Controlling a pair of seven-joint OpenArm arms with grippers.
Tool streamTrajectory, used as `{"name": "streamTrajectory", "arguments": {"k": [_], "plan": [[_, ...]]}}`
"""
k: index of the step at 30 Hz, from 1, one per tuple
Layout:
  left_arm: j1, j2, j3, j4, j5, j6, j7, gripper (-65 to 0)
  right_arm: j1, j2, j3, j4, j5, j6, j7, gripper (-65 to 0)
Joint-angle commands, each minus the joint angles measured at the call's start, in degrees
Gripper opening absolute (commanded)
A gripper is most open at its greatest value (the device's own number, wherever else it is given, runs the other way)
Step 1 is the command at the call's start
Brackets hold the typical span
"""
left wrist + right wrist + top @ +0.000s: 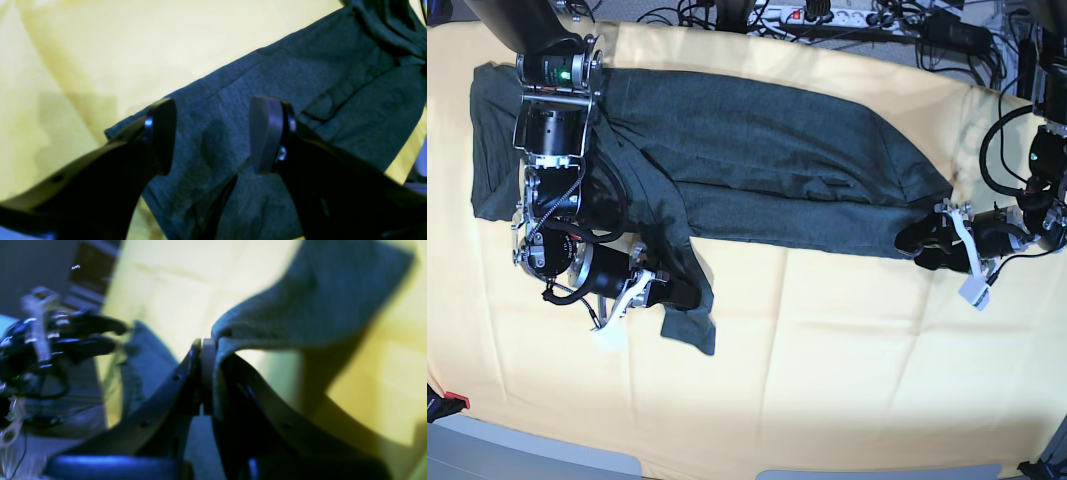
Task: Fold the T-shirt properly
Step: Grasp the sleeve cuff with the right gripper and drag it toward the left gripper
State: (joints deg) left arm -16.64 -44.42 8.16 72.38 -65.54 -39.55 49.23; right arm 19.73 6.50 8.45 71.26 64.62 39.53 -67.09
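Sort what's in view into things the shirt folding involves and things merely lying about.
Part of the job:
- T-shirt, dark, spread out
- right gripper, shut on a fold of the shirt
- left gripper, open over the shirt's edge

Just lying about:
- yellow cloth covering the table
- cables and power strip along the far edge

arms: black motor housings, silver brackets | black cables looped | green LED | grippers: black curved fingers, small screws
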Motion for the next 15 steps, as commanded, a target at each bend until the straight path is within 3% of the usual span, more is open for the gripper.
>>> {"name": "streamTrajectory", "arguments": {"k": [1,10,15], "plan": [[-1.16,-1.14,-0.79,0.74,-1.18,-0.45,-1.46,-29.0,1.01,0.33,0.11,3.15,3.41,0.47,-0.11,-65.0],[-1.16,-1.14,-0.79,0.74,-1.16,-0.45,-1.90,-29.0,-5.20,0.33,-1.42,21.46,19.52,0.47,-10.27,-65.0],[-1.16,-1.14,-0.79,0.74,-1.16,-0.45,-1.90,-29.0,-7.80,0.33,-7.63,23.04,20.38,0.47,-12.91,-65.0]]}}
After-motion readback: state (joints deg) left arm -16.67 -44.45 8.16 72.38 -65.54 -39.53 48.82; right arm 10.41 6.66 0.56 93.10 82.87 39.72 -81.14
